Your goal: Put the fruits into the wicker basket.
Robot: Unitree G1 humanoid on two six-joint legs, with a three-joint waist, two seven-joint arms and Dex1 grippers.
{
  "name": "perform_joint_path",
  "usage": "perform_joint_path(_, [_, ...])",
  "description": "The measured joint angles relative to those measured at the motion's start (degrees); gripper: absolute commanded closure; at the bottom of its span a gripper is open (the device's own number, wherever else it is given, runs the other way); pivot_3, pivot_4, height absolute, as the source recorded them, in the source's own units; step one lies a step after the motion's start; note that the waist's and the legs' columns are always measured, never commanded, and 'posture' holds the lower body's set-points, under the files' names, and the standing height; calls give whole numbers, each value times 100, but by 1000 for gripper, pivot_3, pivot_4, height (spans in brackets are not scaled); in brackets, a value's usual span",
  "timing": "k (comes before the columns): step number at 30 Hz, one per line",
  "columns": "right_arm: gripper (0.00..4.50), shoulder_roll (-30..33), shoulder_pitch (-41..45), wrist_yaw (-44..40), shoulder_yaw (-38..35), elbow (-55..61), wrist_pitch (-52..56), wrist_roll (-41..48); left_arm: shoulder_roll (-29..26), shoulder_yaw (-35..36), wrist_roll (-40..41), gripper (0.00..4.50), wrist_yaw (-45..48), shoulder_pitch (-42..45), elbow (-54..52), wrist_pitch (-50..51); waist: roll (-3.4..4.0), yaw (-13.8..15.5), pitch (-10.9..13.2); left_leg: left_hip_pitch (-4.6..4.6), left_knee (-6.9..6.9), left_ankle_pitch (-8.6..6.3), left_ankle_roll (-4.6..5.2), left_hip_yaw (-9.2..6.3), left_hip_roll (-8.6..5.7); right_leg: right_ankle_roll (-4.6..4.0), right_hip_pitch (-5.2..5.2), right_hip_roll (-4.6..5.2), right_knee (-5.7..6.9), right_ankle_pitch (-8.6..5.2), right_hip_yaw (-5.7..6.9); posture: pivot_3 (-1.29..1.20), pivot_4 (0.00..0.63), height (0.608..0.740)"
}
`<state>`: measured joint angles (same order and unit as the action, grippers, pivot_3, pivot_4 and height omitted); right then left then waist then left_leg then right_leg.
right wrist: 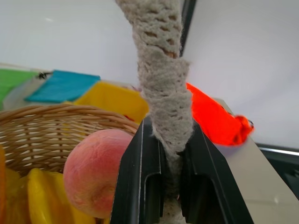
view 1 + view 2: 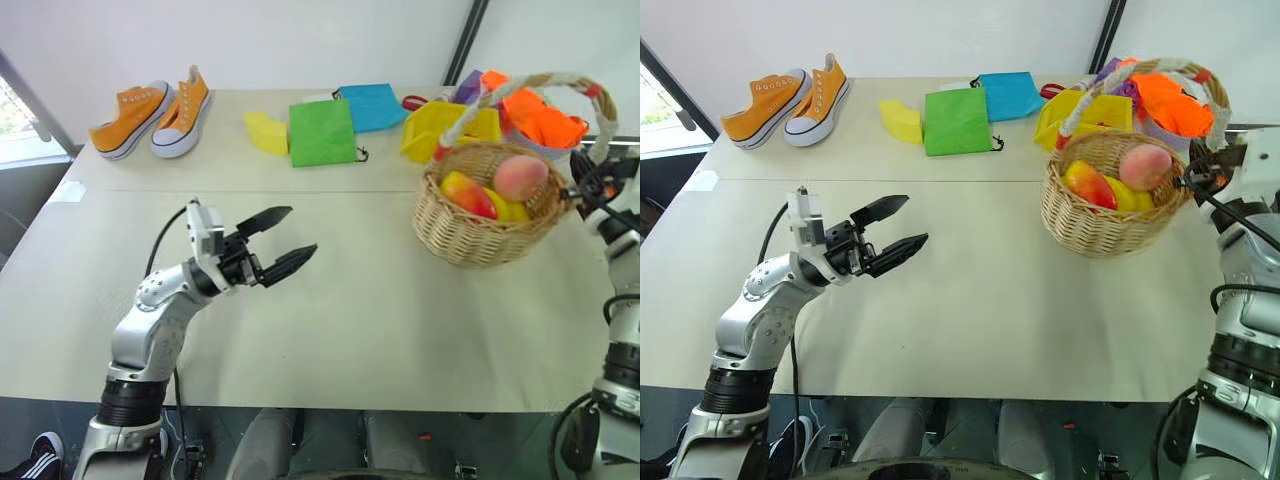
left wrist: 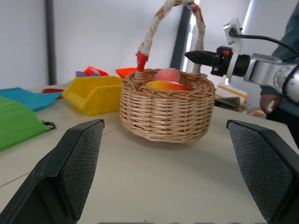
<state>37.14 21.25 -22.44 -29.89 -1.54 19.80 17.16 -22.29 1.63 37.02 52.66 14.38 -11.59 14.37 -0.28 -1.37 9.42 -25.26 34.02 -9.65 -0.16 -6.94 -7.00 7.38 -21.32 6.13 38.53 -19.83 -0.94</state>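
Wicker basket (image 2: 485, 215) hangs just above the table (image 2: 350, 330) at about 2 o'clock from table centre, close to the right edge. Both fruits are inside it: peach (image 2: 520, 177) on top toward the far right, mango (image 2: 467, 193) lying beside it at the peach's 8 o'clock, its long axis slanting from near-right to far-left; yellow banana-like pieces (image 2: 510, 209) lie under them. Judged from this, the loading looks done. Right gripper (image 1: 170, 186) is clamped on the basket's handle (image 1: 161, 88) low on its right leg, at 3 o'clock on the rim, fingers squeezing the white wrapped band. Left gripper (image 2: 277, 243) hangs above bare tabletop at about 9 o'clock from the basket, well apart from it, jaws spread wide and empty, pointing toward the basket. The right arm is plainly the nearer one and already has the grip; any coming move of the basket turns on that handle hold. Open room: broad clear table between left gripper and basket, and toward the near edge at 6 o'clock. Crowded side is 12 o'clock: a yellow bin (image 2: 445, 128) and orange cloth (image 2: 540, 118) just behind the basket. The right table edge is near the basket, so drifting toward 3 o'clock risks overhang. Green bag (image 2: 322, 132), blue bag (image 2: 370, 105) and orange sneakers (image 2: 155, 115) lie far back, out of the way.
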Motion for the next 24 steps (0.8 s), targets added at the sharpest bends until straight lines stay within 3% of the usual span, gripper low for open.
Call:
perform_joint_path(7, [4467, -30, -175, 266, -54, 3, -199, 8, 11, -36, -27, 0, 142, 108, 142, -9, 2, 48, -1, 0, 12, -1, 2, 3, -1, 0, 2, 3, 4, 0, -10, 0, 150, 740])
perform_joint_path(8, [3553, -47, -201, 262, -54, 3, -264, 13, 12, -36, -28, 0, 153, 108, 147, -9, 2, 46, -1, 0, 12, -1, 3, 4, -1, 0, 2, 3, 4, 0, -10, 0, 150, 740])
perform_joint_path(15, [258, -415, -438, 497, -15, 13, -477, 40, 16, -37, -90, 0, 187, 89, 191, -22, 2, 36, -1, 0, 12, -1, 2, 3, 0, 0, 1, 1, 6, 0, -12, 0, 150, 740])
perform_joint_path(18, [78, -543, -465, 748, -78, 39, -655, 38, 22, -37, -132, 0, 184, 51, 191, -36, 2, 44, -1, 0, 12, -1, 2, 3, 0, 0, 1, 1, 6, 0, -12, 0, 150, 740])
perform_joint_path(24, [78, -1596, -1106, 1605, -311, 1031, -1402, -35, 40, -14, -177, 0, 143, -17, 257, -207, 5, 47, -3, 1, 11, -1, 1, 3, 0, 1, -4, 0, 10, 0, -17, 0, 150, 740])
